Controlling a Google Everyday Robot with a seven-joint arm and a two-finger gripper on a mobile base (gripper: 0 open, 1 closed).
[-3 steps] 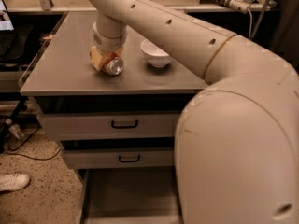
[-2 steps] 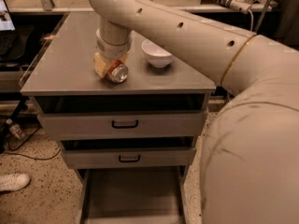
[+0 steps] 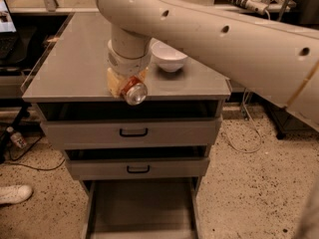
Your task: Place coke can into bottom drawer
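The coke can (image 3: 134,91), red-orange and tilted with a silver end faced outward, is held clamped in the gripper (image 3: 127,86), and the bottom drawer (image 3: 142,208) (grey, flat-floored) is seen pulled open, well apart at its 6 o'clock.

You have one view: it looks down from above and in front of the cabinet (image 3: 75,68), close in, past the arm (image 3: 224,34). The gripper (image 3: 129,86) sits mid-frame at the cabinet top's front edge, clamped on the coke can (image 3: 135,92). The bottom drawer (image 3: 142,208) lies at the lower edge.
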